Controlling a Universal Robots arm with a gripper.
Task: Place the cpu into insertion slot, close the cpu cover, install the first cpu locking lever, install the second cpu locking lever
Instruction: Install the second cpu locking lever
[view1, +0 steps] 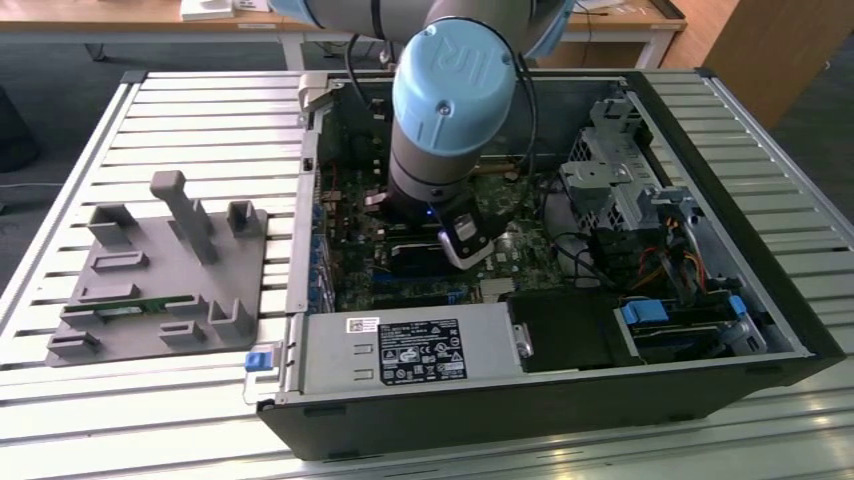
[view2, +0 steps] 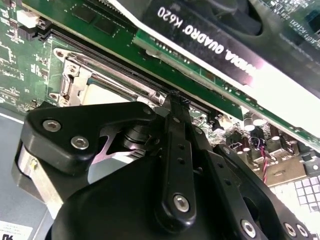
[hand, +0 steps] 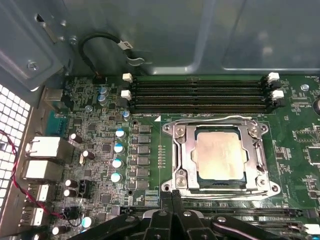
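The cpu (hand: 220, 155), a dull silver square, lies flat in the insertion slot (hand: 266, 186) on the green motherboard. The cpu cover (hand: 183, 155), a silver frame, lies down around it, and the chip shows through its window. One thin wire locking lever (hand: 210, 119) runs along the socket's side by the memory slots. Another lever (hand: 225, 200) runs along the opposite side. My gripper (hand: 172, 194) is shut, with its narrow tips together at the socket's corner, close to that second lever. The second wrist view shows the gripper (view2: 175, 100) beside the slot (view2: 75, 82). In the exterior view the gripper (view1: 467, 245) is deep inside the case.
Long black memory slots (hand: 200, 92) lie past the socket. A black graphics card (view2: 210, 30) stands close behind the fingers. Capacitors (hand: 119, 150) line one side of the socket. The power supply (view1: 414, 350), drive cage (view1: 614, 180) and case walls hem the arm in. A grey fixture (view1: 160, 270) sits outside the case.
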